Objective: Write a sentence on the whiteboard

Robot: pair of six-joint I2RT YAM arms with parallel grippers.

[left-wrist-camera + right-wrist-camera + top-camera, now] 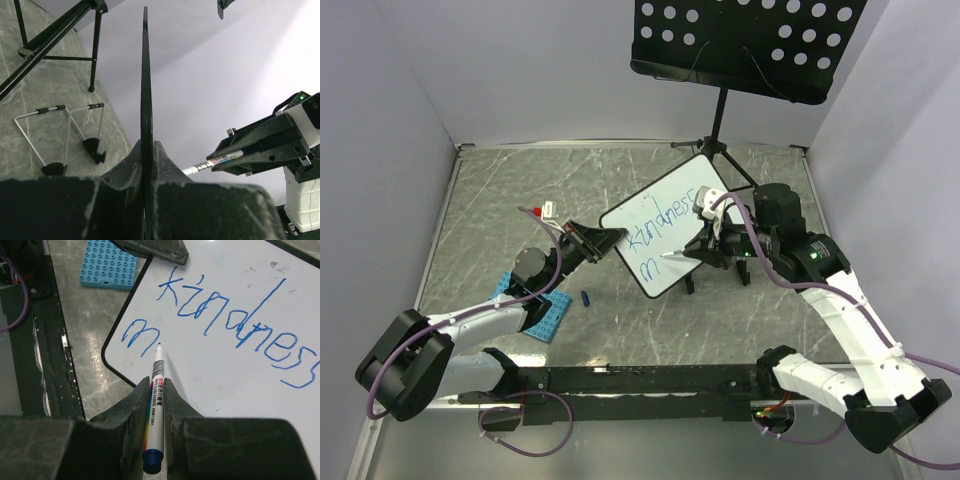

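Blue sentence (227,320) on whiteboard (225,390), marker (156,390) close

On the whiteboard (225,390), the blue handwriting (231,322) read "kindness" on the top line, with a lone "m" below. The marker (156,390) label had small print, too fine to read.

The top external camera sits high behind the robot and looks down and forward over the whole tabletop (520,180), far enough back to take in the whiteboard (665,235) entire. The left wrist camera rides just behind the left end effector (145,150), sighting along the whiteboard's edge from very close, toward the right end effector (222,157). The right wrist camera looks down along the marker (156,390) onto the whiteboard's face, also very close. All three views share the whiteboard, and each wrist view catches the opposite end effector.
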